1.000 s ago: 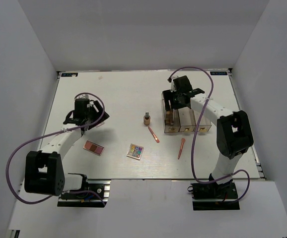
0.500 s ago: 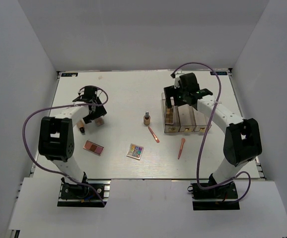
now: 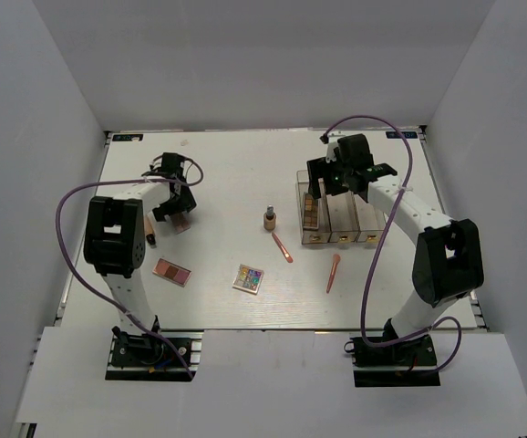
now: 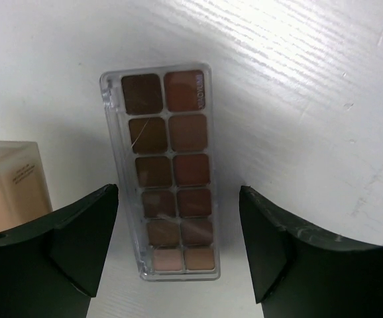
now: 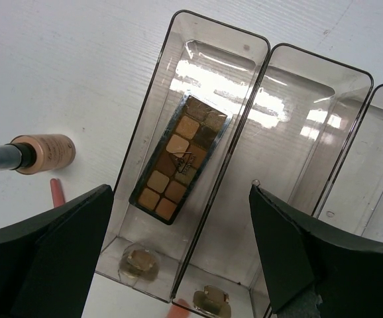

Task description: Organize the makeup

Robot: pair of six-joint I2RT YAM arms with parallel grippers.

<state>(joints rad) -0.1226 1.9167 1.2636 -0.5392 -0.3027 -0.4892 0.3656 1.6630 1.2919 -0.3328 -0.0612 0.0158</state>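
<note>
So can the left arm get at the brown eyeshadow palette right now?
Probably yes: the left gripper hangs open over the brown eyeshadow palette, fingers either side, nothing on top; a beige bottle sits beside one finger.

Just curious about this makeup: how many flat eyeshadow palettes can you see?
4: a brown-gold palette in the clear plastic box's leftmost compartment, a long brown palette below the left jaws, a pink-brown palette and a multicolour pastel palette nearer the arms.

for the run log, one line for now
left gripper open over brown palette | right gripper open over box | gold palette inside
</note>
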